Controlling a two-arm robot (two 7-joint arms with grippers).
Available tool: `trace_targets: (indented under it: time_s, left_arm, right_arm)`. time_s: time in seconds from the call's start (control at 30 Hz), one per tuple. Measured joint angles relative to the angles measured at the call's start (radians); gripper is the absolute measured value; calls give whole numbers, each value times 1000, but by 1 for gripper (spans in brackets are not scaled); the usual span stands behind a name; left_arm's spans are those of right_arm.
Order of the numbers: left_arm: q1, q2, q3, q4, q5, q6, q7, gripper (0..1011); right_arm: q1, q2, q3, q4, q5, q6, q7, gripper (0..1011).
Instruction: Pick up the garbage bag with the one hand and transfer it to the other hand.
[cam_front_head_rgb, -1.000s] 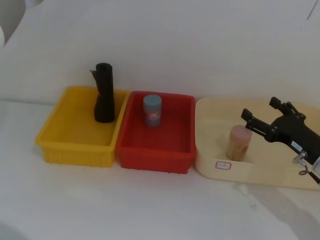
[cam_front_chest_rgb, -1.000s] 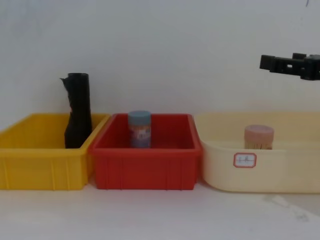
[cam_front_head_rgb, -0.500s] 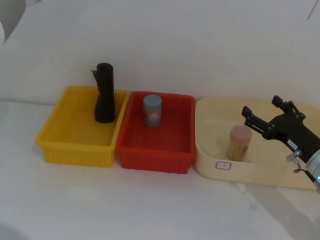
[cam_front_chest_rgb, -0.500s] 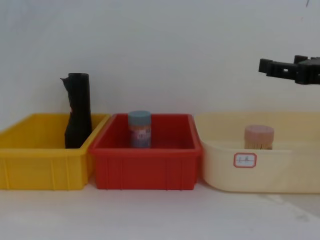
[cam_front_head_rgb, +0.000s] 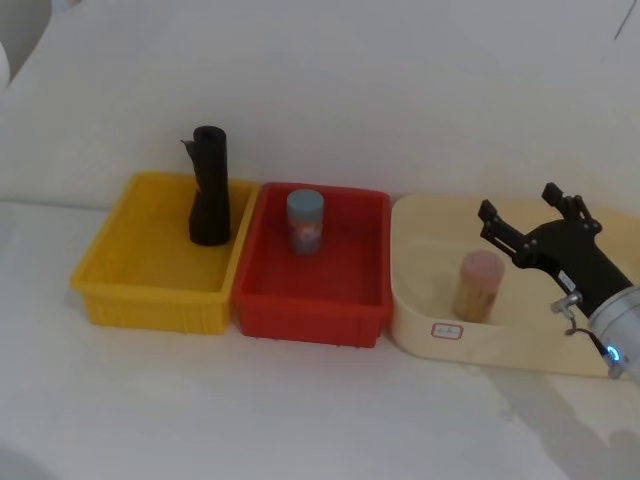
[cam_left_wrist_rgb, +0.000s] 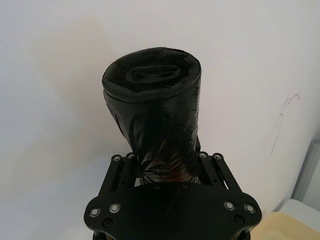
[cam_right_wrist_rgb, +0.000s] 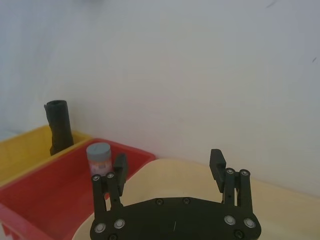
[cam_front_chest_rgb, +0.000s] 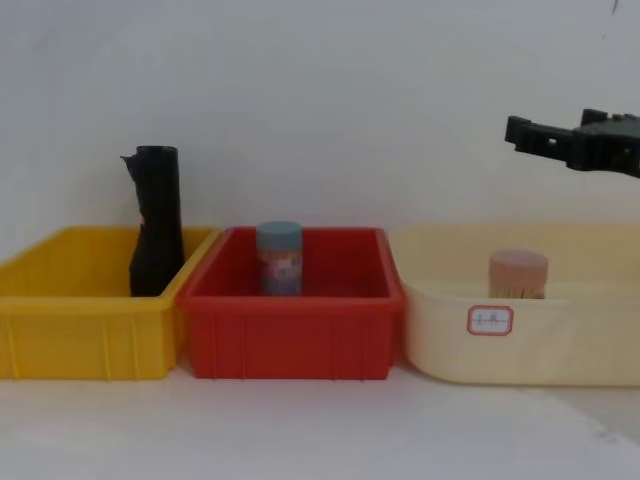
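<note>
While pinched low on its body by the left end effector (cam_left_wrist_rgb: 167, 167), juts straight out past the fingers against a plain white wall (cam_left_wrist_rgb: 50, 75): the garbage bag (cam_left_wrist_rgb: 152, 110), smooth black plastic, puckered at the grip and wider toward its rolled top. Clenched on it from both sides, fingers pressed into the plastic.

Farther right, hangs above the cream tub (cam_front_head_rgb: 500, 345) near the desk's (cam_front_head_rgb: 300, 420) right edge: the right end effector (cam_front_head_rgb: 518, 202), released, fingers spread wide apart, tips aimed toward the wall and slightly leftward. On the arm behind it, a small blue light (cam_front_head_rgb: 610, 352). Below the tips, in the tub's left front part, a pink-lidded jar (cam_front_head_rgb: 478, 285), upright and clear of the fingers.

Toward the desk's far edge, three containers in a row, close side by side: yellow bin (cam_front_head_rgb: 150, 300) at the left, red bin (cam_front_head_rgb: 310, 318) in the middle, cream tub at the right. In the yellow bin's back right corner, standing upright, a second black roll (cam_front_head_rgb: 209, 195) with a ragged flap at its top. In the red bin's back half, a blue-lidded jar (cam_front_head_rgb: 305, 222), also upright.
</note>
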Motion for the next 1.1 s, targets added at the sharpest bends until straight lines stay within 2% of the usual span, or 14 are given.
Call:
trace_targets:
  time_s: [0.27, 0.57, 1.1]
  left_arm:
    - [-1, -1, 0, 1, 0, -1, -1, 486]
    - [-2, -1, 0, 3, 0, -1, -1, 486]
    - [-6, -2, -2, 11, 2, -3, -2, 486]
  right_arm:
    - [14, -10, -11, 8, 0, -22, -6, 1001]
    - [24, -8, -19, -22, 7, -33, -7, 1001]
    - [47, 11, -40, -51, 9, -8, -13, 1001]
